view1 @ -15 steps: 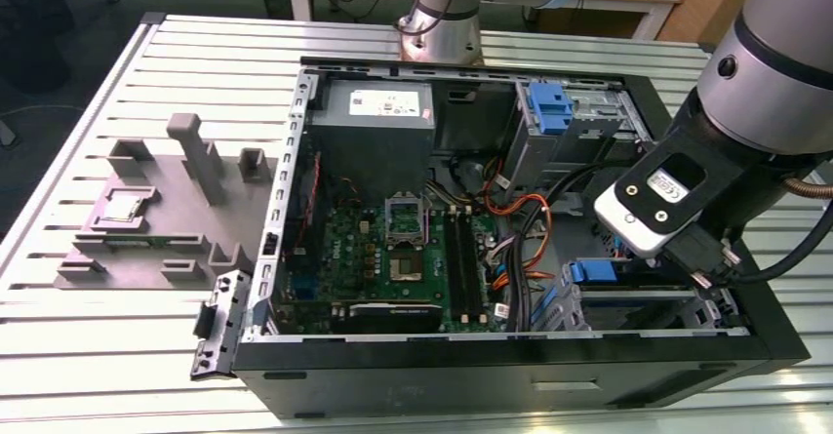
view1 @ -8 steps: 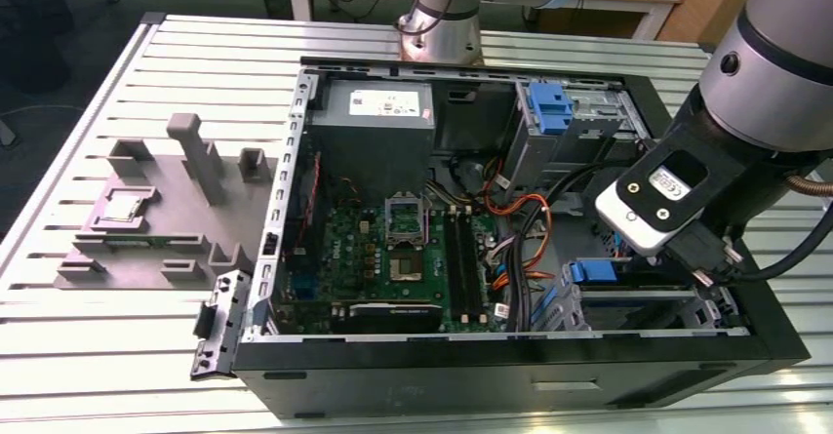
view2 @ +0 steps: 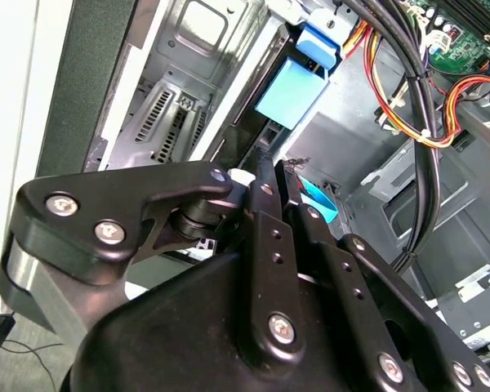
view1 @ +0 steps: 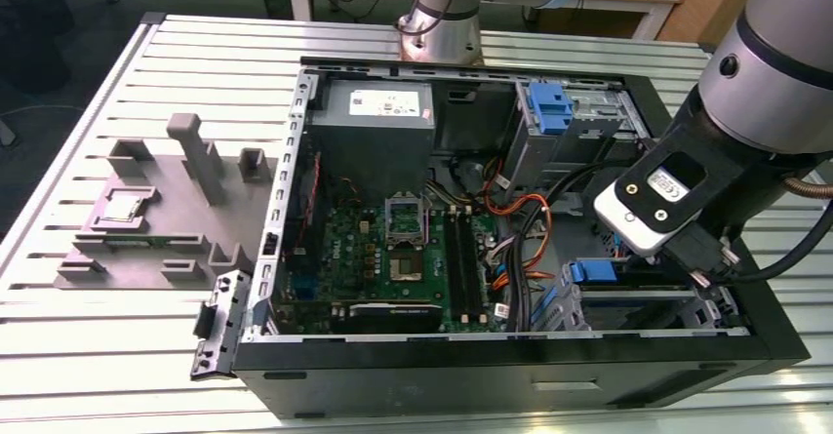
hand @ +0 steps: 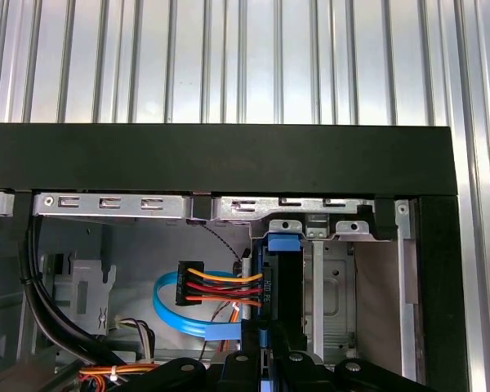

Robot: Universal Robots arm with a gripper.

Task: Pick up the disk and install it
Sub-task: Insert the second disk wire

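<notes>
The disk (hand: 282, 278) stands on edge in the drive bay at the case's front corner, its blue carrier end (hand: 282, 242) up against the case frame. In the second wrist view its pale blue face (view2: 292, 91) lies just beyond my fingertips. My gripper (hand: 265, 339) is at the disk's near end, its black fingers drawn close together with a sliver of blue rail between them. In the exterior view the gripper (view1: 704, 261) reaches down into the cage at the case's lower right, and the disk's blue carrier (view1: 594, 271) shows beside it.
The open computer case (view1: 521, 380) lies on a slatted metal table (view1: 104, 356). A grey power-supply box (view1: 377, 112) and an upright blue bracket (view1: 553, 107) sit at the back. Orange and blue cables (hand: 220, 290) run close beside the bay. A grey fixture (view1: 156, 219) lies at the exterior view's left.
</notes>
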